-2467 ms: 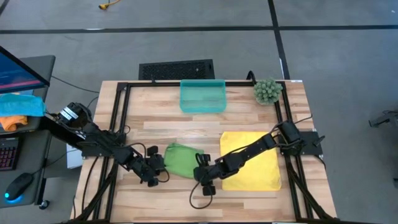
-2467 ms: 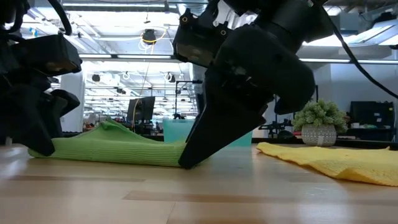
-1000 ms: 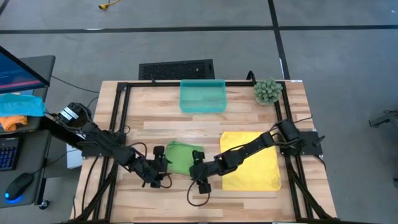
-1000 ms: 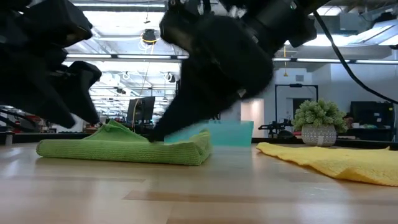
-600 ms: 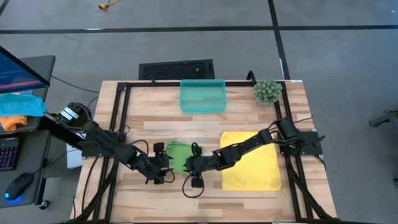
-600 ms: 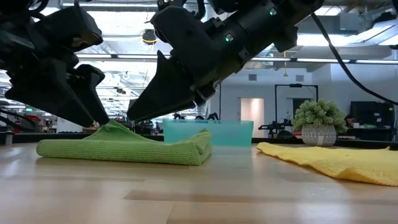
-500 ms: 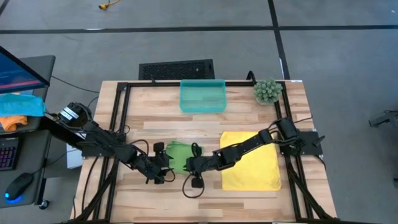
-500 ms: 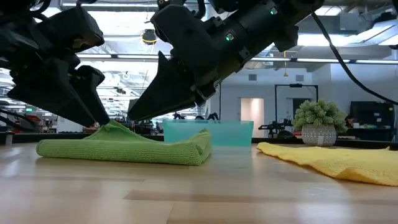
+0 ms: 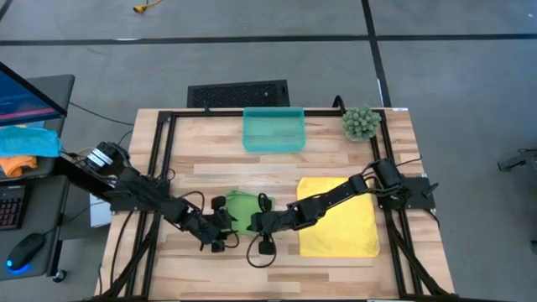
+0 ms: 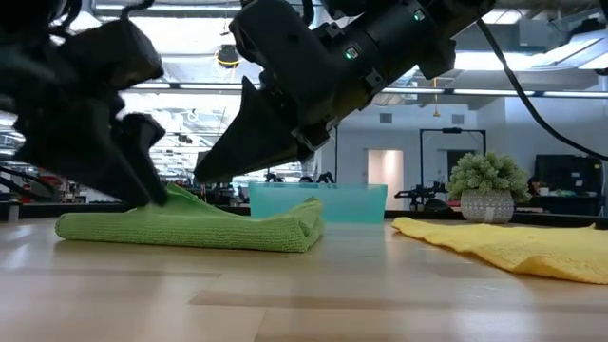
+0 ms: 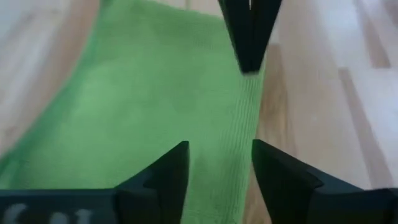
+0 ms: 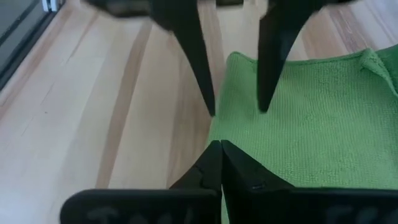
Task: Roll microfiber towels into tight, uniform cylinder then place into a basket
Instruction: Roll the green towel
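Observation:
The light green towel point(image 9: 243, 208) lies folded small on the wood, left of the table's middle, with a raised peak point(image 10: 173, 193) at its left end. My two grippers face each other along its near edge. My right gripper point(image 12: 217, 146) is shut above that edge. My left gripper point(image 11: 217, 149) stands open astride the same edge, one finger over bare wood and one over the cloth. The yellow towel point(image 9: 338, 216) is spread flat at the right. The teal basket point(image 9: 273, 109) stands at the far edge with nothing in it. My right gripper hovers above the green towel's near edge point(image 12: 217, 134) with its shut fingertips, slanting down from the table's right. No cloth sits between the tips. The towel lies folded on the table. Whether my left gripper touches the cloth I cannot tell.
A small green plant point(image 9: 361, 122) stands at the far right corner. Black frame rails point(image 9: 164, 159) run along the table's sides. A black grille point(image 9: 239, 92) lies beyond the far edge. A cable loop point(image 9: 260, 250) hangs below my right gripper. Bare wood lies between the towels and the basket.
My right gripper has swung toward the table's left along the green towel's near edge, its fingertips rising from the towel's folded right end toward the left part. The towel has shifted slightly, and its right end now stands raised.

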`<action>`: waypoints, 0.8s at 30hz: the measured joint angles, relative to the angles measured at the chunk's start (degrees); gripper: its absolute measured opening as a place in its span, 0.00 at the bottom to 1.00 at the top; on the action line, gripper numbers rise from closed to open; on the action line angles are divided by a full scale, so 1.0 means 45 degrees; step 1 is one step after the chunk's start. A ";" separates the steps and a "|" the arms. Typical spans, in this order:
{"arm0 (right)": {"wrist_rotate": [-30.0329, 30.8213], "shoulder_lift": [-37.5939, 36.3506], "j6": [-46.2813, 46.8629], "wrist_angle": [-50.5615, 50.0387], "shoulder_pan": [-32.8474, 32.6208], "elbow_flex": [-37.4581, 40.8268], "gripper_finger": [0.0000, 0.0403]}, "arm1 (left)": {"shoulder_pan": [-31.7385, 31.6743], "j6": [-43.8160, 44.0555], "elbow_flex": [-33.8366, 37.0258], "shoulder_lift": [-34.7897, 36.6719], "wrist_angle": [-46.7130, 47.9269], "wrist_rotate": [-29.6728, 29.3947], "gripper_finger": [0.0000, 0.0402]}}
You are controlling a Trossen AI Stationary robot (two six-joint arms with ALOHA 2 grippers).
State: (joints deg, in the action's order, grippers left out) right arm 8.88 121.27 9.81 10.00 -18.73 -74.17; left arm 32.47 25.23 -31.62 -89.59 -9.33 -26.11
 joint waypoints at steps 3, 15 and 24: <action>0.0007 -0.0005 0.0062 0.0143 -0.0003 0.0000 0.05 | 0.0005 -0.0014 -0.0004 -0.0670 -0.0281 -0.0008 0.30; 0.0040 -0.0005 0.0080 0.0660 -0.0001 0.0000 0.04 | 0.0112 0.0175 -0.0034 -0.0891 -0.0436 0.0041 0.02; 0.0038 0.0446 0.0160 0.1435 0.0002 0.0021 0.03 | 0.0097 -0.0175 -0.0034 -0.0891 -0.0460 0.0663 0.08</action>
State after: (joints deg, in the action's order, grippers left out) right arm 9.05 123.28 10.52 16.45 -18.72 -74.08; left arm 32.91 24.45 -31.77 -93.60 -11.41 -23.13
